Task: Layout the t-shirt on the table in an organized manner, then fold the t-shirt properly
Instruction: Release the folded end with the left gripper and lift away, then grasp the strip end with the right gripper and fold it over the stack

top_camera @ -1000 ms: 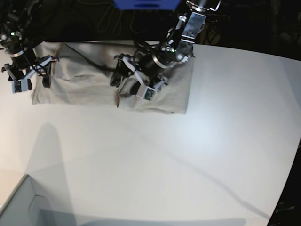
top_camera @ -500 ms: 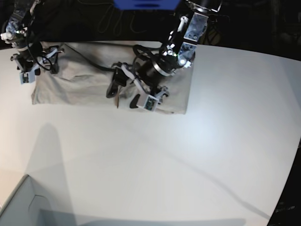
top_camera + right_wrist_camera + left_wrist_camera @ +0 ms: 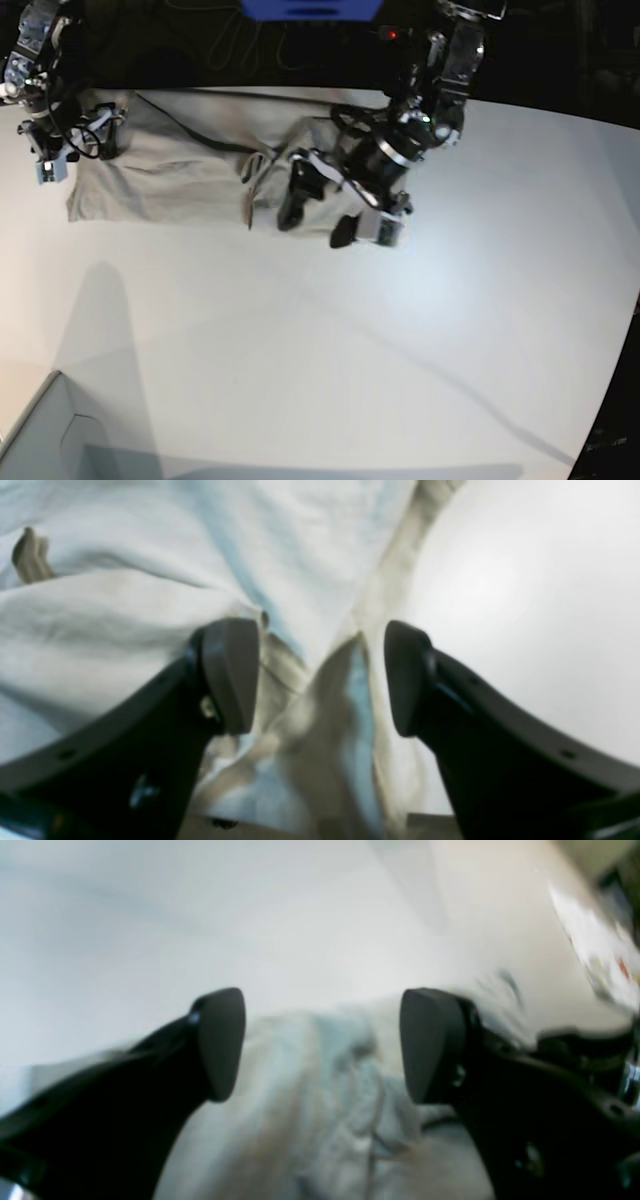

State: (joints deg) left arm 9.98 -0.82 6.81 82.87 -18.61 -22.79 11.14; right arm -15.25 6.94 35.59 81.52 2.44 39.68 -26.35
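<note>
The left claw [image 3: 318,222] is held with its jaws spread apart and empty, just above the near edge of the light grey-beige cotton t-shirt [image 3: 190,170]. The right claw [image 3: 320,677] is likewise spread wide and empty over rumpled cloth. The shirt lies folded long along the far side of the smooth white counter [image 3: 400,340].

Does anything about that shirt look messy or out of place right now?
Yes. The t-shirt lies folded into a long strip at the table's far edge, but it is rumpled around the middle, where a dark crease or flap sticks up beside the left gripper.
</note>
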